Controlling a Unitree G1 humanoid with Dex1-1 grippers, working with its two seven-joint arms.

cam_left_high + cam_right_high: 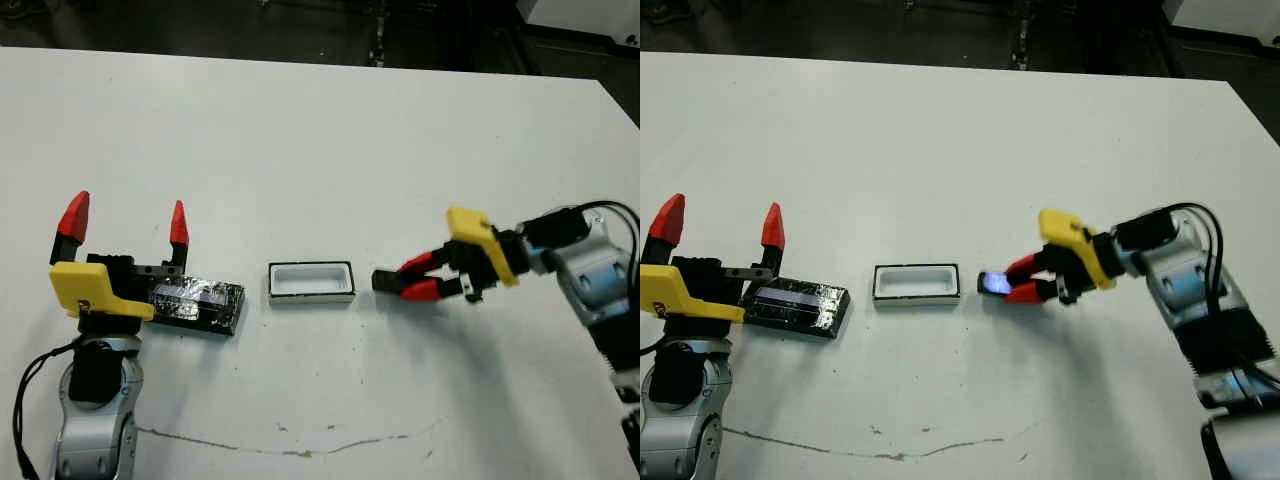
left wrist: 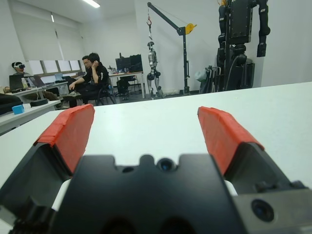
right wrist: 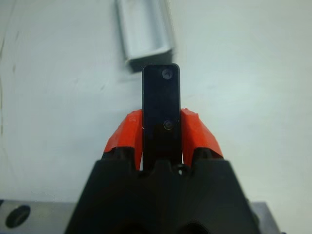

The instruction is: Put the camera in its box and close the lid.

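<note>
The camera [image 1: 992,283], a small black bar with a bluish glint, is held between the red fingers of my right gripper [image 1: 405,281], which is shut on it. In the right wrist view the camera [image 3: 161,105] sticks out past the fingers [image 3: 196,132] toward the box [image 3: 145,29]. The box [image 1: 311,281], a white-lined tray, lies empty on the table just left of the camera's tip. The lid [image 1: 200,304], a glossy black slab, lies left of the box. My left gripper [image 1: 126,225] stands open by the lid's left end, fingertips pointing up.
The white table [image 1: 320,140] stretches far behind the objects. A thin dark crack line [image 1: 300,450] runs along its near part. In the left wrist view, people [image 2: 90,73] sit at desks beyond the table, with robot stands and a crane frame.
</note>
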